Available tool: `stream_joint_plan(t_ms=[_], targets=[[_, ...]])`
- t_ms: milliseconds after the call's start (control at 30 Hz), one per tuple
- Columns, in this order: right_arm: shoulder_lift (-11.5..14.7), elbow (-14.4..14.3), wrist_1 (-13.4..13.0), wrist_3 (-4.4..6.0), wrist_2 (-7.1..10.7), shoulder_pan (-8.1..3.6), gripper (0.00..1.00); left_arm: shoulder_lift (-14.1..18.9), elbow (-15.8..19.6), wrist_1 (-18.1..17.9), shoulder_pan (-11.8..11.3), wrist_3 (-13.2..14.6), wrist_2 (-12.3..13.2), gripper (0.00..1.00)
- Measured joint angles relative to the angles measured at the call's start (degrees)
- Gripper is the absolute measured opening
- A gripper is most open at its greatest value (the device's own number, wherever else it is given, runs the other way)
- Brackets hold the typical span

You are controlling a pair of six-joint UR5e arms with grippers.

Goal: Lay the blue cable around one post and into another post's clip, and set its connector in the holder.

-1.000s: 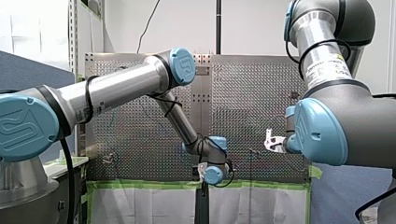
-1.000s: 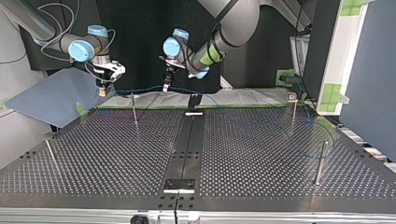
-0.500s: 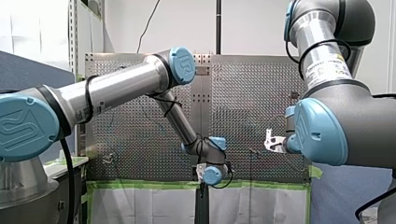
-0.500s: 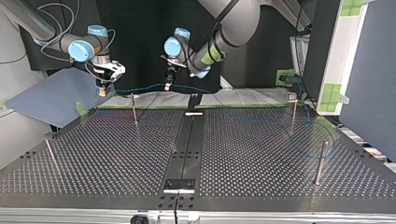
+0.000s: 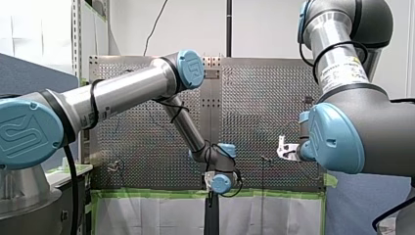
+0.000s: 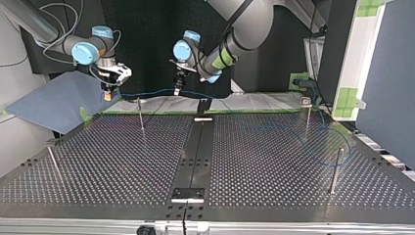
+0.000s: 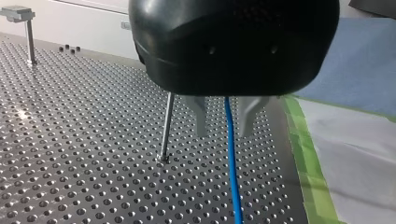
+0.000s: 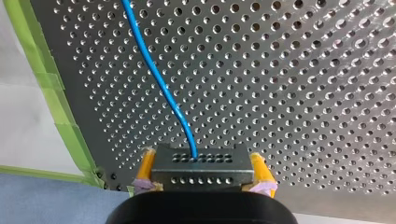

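Moved since a second ago: my left arm's wrist has shifted a little toward the top view's right along the far edge of the table (image 6: 122, 161), and sits slightly lower in the front view; my right arm has held its place.
Left gripper (image 7: 223, 134): released. Its metal fingers stand apart above the table, and the blue cable (image 7: 232, 177) runs between them with a gap at each side.
Right gripper (image 8: 201, 154): yellow pads clenched on the two ends of the connector (image 8: 201, 175).
Connector: grey block with rows of small holes, held above the table's corner. The cable leaves the middle of its face.
Blue cable: in the top view it is strung through the air from the connector across to my left arm's fingers. From there it drops over the table to a loose loop at the view's right, by the tall post (image 6: 335, 169). Whether it passes round that post I cannot tell.
Clip post (image 6: 307, 115): stands near the far edge at the top view's right, behind the loop.
Thin post (image 7: 166, 126): just beside my left arm's fingers, apart from the cable.
Writing: white label (image 5: 342, 68) with a yellow triangle on my right arm's silver sleeve, print too small to read. The raised emblem on the blue joint cap (image 5: 24, 134) is not legible as letters.
Edging: green tape (image 8: 60, 116) along the table's edge.
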State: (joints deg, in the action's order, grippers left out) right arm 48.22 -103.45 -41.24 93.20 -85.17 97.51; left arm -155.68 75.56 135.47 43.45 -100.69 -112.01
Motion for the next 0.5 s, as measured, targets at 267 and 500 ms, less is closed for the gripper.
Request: stream_joint_plan(t_ms=[267,500], targets=[[0.0,0.1,0.0,-0.02,0.00,-0.01,0.00,0.0,0.0,0.0,0.0,0.3,0.0,0.13],[0.0,0.1,-0.1,-0.02,0.00,-0.06,0.00,0.0,0.0,0.1,0.0,0.8,0.0,0.06]])
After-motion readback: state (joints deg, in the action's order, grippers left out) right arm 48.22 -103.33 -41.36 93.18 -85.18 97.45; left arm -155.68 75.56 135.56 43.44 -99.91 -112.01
